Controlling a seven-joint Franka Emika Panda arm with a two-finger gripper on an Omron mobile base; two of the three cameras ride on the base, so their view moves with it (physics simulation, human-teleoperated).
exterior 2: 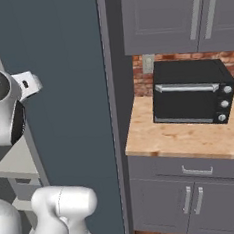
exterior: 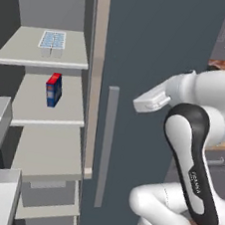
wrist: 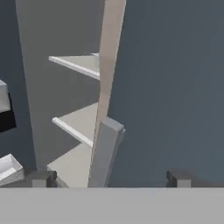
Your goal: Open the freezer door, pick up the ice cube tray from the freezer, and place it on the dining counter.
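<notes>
The gripper [wrist: 109, 178] is seen with its dark fingertips [wrist: 40, 178] spread wide and nothing held, clear of a grey vertical bar handle [wrist: 104, 153] on the smooth closed slate door [exterior: 158, 50]. Beyond the beige strip [exterior: 95, 72], flat pale shelves [exterior: 50, 101] lie exposed. On the top shelf rests the gridded ice cube tray [exterior: 52, 40], above a red-and-blue box [exterior: 53, 89].

2 base views flank arm, share plain door [exterior: 158, 50]; hand view close on beige strip [wrist: 109, 65]

black toaster oven [exterior 2: 189, 92], red-and-blue box [exterior: 53, 89]
</notes>
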